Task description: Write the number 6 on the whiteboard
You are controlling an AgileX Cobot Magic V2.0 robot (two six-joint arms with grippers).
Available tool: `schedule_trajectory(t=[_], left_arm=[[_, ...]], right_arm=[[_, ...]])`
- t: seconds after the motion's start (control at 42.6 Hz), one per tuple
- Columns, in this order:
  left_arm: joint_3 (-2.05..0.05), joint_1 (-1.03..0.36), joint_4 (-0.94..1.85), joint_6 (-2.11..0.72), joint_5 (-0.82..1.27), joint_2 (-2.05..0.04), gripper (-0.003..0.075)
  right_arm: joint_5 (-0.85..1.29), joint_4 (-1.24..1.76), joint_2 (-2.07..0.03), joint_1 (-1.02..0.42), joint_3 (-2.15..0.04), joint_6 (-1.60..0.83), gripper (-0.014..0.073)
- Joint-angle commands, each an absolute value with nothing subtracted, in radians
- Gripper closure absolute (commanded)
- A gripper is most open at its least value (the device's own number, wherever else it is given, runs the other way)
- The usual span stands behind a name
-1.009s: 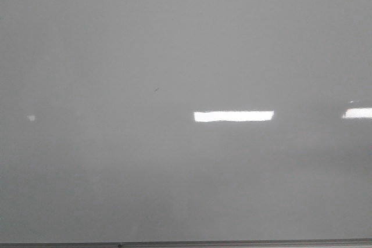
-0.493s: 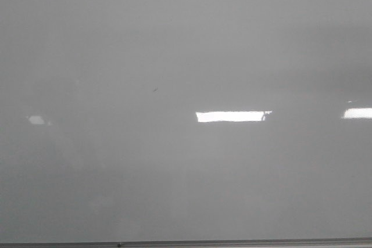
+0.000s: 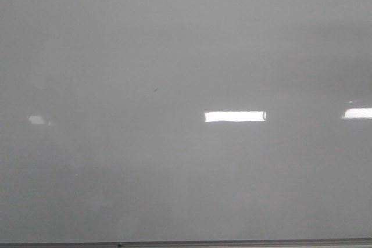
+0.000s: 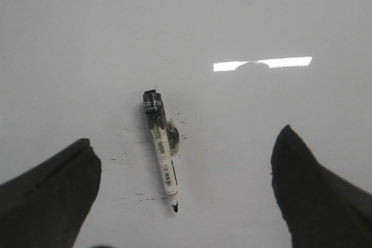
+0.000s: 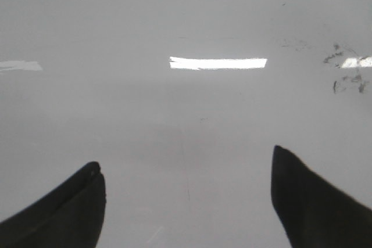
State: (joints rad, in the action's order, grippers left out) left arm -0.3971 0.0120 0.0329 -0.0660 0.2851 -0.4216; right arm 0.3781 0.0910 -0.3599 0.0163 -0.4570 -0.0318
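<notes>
The whiteboard (image 3: 186, 172) fills the front view, glossy pale grey, with no number 6 on it in any view. Only a tiny dark dash (image 3: 156, 90) marks it. No gripper shows in the front view. In the left wrist view a white marker (image 4: 163, 155) with a black cap end and a bare black tip lies flat on the board (image 4: 261, 15). My left gripper (image 4: 186, 133) is open and empty above it, its fingers wide on either side. My right gripper (image 5: 186, 155) is open and empty over bare board (image 5: 174, 15).
A thin metal edge (image 3: 232, 242) runs along the board's bottom. Bright light reflections (image 3: 235, 116) lie on the board. Faint ink smudges (image 5: 347, 79) show in the right wrist view, and short dark streaks (image 4: 151, 197) lie beside the marker.
In the front view the bright central reflection has grown shorter, its left end shifting right. The dash has not moved.
</notes>
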Motion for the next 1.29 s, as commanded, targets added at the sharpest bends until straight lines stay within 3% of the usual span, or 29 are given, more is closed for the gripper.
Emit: schedule_trajectory(t=[0.0, 0.211, 0.563, 1.267], left_arm=[[-0.423, 0.012, 0.081, -0.064, 0.204, -0.477, 0.0123], [-0.462, 0.016, 0.101, -0.027, 0.167, -0.751, 0.0185], [-0.603, 0.039, 0.086, -0.029, 0.036, -1.195, 0.0218], [-0.673, 0.066, 0.099, -0.029, -0.081, -1.448, 0.0255]], right_arm=[[0.299, 0.089, -0.375, 0.013, -0.495, -0.031, -0.0043], [0.299, 0.089, -0.375, 0.013, -0.495, -0.031, -0.004], [0.299, 0.089, -0.375, 0.013, -0.495, -0.031, -0.004], [0.299, 0.089, -0.375, 0.013, -0.495, -0.031, -0.004]])
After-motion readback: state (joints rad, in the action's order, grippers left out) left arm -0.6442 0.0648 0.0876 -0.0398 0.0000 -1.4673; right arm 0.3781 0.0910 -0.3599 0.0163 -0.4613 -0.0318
